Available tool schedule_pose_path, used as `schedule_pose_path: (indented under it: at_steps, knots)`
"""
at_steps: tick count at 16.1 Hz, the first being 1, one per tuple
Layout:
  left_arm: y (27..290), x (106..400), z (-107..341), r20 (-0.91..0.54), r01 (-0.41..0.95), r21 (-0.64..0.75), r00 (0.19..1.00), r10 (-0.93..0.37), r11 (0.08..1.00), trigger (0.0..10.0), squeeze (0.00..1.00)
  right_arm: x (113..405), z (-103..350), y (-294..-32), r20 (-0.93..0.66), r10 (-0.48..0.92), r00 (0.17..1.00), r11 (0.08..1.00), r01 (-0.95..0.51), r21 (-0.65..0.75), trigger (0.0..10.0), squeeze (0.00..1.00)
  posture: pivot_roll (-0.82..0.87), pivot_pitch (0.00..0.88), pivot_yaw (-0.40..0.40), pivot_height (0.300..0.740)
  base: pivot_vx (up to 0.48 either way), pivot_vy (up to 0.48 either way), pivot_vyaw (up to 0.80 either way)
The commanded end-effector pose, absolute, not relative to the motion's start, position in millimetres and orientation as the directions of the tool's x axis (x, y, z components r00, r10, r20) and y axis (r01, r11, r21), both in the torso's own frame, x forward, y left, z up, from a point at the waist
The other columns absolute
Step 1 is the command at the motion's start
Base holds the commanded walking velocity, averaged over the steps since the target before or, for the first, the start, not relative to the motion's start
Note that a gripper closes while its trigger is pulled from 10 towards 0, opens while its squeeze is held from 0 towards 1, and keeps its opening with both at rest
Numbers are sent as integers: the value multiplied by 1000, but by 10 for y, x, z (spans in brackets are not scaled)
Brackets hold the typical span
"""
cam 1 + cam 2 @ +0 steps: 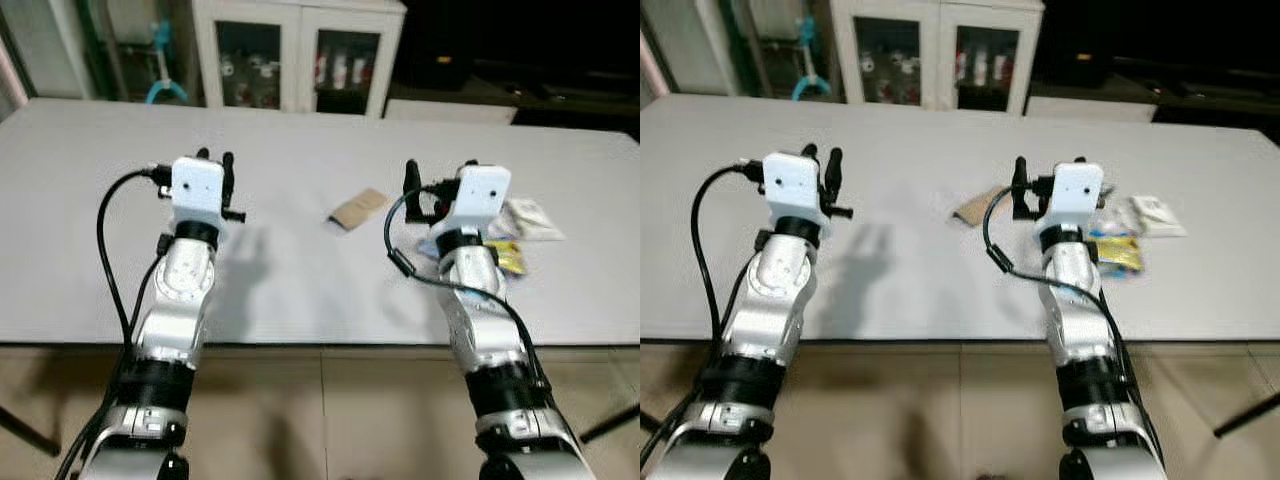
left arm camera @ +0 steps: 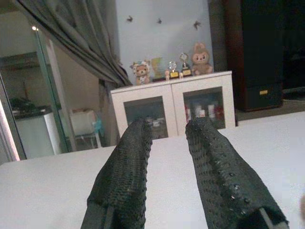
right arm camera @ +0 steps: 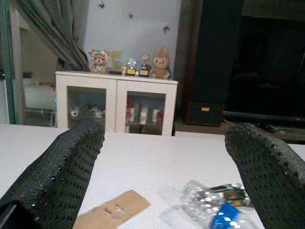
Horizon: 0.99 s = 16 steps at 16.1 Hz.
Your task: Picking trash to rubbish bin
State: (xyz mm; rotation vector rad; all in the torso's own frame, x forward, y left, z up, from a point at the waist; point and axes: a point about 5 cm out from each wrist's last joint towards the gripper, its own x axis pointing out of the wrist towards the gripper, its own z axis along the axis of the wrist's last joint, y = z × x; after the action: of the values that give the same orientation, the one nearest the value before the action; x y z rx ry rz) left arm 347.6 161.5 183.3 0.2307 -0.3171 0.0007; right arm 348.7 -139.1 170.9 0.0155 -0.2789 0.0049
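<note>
A flat brown cardboard scrap [image 1: 360, 208] lies on the white table [image 1: 300, 300], ahead of me between my two arms. A crumpled clear wrapper with blue and yellow print [image 3: 209, 202] lies just ahead of my right gripper [image 1: 440, 175], which hovers above the table, open wide and holding nothing. A white packet [image 1: 530, 218] rests right of that wrapper. My left gripper [image 1: 216, 158] is raised over bare table at the left, well apart from the trash. Its fingers [image 2: 214, 171] stand a narrow gap apart with nothing between them.
A white glass-door cabinet [image 1: 300, 55] with small figures on top stands beyond the table's far edge. Grey curtains [image 2: 71, 38] hang at the left. The table's near edge [image 1: 320, 345] runs just under my forearms, with tiled floor below.
</note>
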Motion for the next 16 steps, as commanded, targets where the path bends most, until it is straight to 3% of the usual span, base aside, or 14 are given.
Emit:
schedule_pose_path:
  at_steps: [1, 16]
  knots:
    - [1570, 3492, 1864, 319, -31, 222, 947, -43, 975, 10000, 0, 3487, 1736, -1413, 277, 7, 961, 1000, -10, 10, 10000, 0, -8, 14, -64, 740, 0, -442, 0]
    - [1575, 3475, 1864, 322, -38, 215, 946, -34, 976, 10000, 0, 3460, 1706, -1320, 261, 79, 962, 997, -79, -8, 10000, 0, -8, 18, -67, 740, 0, -422, 0]
